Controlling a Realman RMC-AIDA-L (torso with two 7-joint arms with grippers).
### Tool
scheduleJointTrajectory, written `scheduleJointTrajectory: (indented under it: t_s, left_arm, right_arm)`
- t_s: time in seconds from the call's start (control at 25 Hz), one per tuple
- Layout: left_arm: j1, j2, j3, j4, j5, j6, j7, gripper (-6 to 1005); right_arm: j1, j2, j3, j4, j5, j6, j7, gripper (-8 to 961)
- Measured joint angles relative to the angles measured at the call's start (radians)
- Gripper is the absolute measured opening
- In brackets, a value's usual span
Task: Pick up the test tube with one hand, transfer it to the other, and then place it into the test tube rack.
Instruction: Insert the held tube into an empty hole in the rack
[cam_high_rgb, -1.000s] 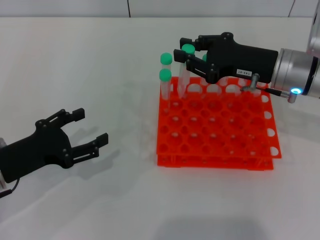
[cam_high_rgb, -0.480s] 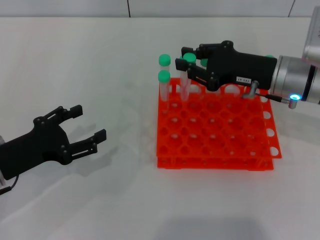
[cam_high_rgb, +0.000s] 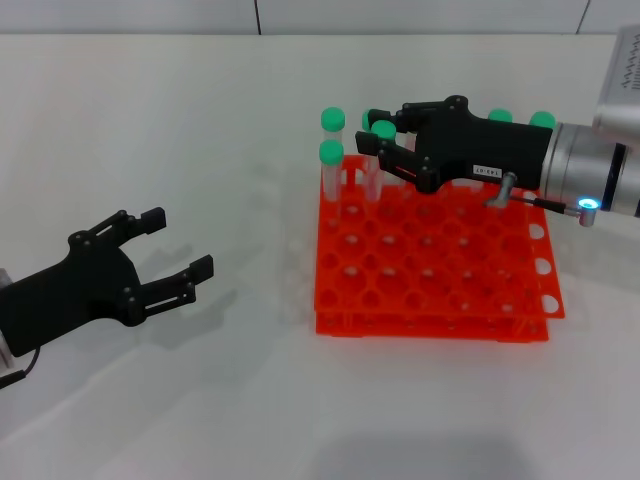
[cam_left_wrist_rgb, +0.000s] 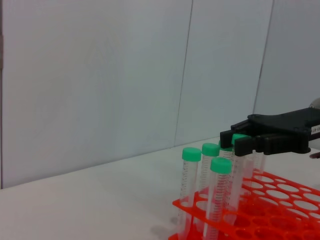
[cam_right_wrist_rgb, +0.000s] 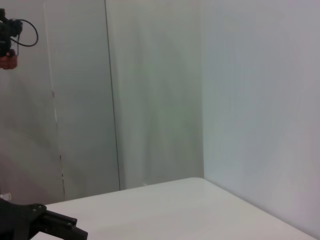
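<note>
My right gripper (cam_high_rgb: 372, 132), on the silver-white arm, is shut on a test tube (cam_high_rgb: 384, 129) with a green cap. It holds the tube upright at the far left corner of the orange test tube rack (cam_high_rgb: 430, 300), with the lower end down among the holes. The left wrist view also shows this gripper (cam_left_wrist_rgb: 234, 141) on the tube (cam_left_wrist_rgb: 234, 182) above the rack (cam_left_wrist_rgb: 280, 200). My left gripper (cam_high_rgb: 178, 252) is open and empty, low over the table to the left of the rack.
Other green-capped tubes stand in the rack: two at the far left edge (cam_high_rgb: 331, 152), close to the held tube, and more along the far row (cam_high_rgb: 542, 120). White table (cam_high_rgb: 250, 400) all around; a wall stands behind it.
My right gripper has moved down and slightly right with the tube, lowering it into the rack's far left corner. The left gripper has barely shifted.
</note>
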Motion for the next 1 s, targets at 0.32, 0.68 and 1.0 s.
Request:
scheduleJointTrajectory:
  t_s: [0.32, 0.68, 1.0]
  left_arm:
    - [-0.019, 0.001, -0.010, -0.032, 0.000, 0.000, 0.018, 893]
    - [-0.023, 0.001, -0.009, -0.032, -0.001, 0.004, 0.019, 893]
    - [-0.023, 0.001, -0.009, -0.032, -0.002, 0.007, 0.019, 893]
  right_arm:
    - [0.000, 0.000, 0.000, 0.019, 0.002, 0.016, -0.010, 334]
    - [-0.001, 0.000, -0.023, 0.015, 0.002, 0.018, -0.012, 341]
    - [-0.003, 0.000, -0.028, 0.009, 0.012, 0.008, -0.012, 347]
